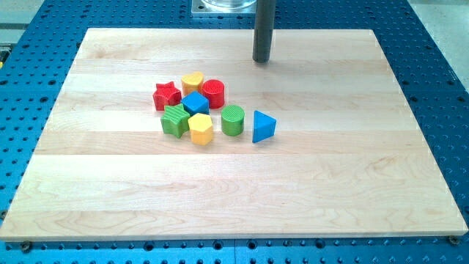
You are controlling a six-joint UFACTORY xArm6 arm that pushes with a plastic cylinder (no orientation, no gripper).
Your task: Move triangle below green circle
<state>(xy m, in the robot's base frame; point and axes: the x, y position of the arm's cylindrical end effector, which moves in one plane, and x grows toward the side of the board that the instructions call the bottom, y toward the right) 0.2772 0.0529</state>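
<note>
A blue triangle point(263, 126) lies on the wooden board, just to the right of a green circle point(233, 119), close to it with a small gap. My tip point(261, 61) is near the view's top, well behind both, slightly right of the green circle and almost straight behind the triangle. It touches no block.
To the left of the green circle is a tight cluster: a yellow hexagon point(200, 128), a green star-like block point(175, 120), a blue cube point(196, 103), a red star point(167, 94), a yellow block point(193, 81) and a red circle point(213, 92). The board point(330, 191) sits on a blue perforated table.
</note>
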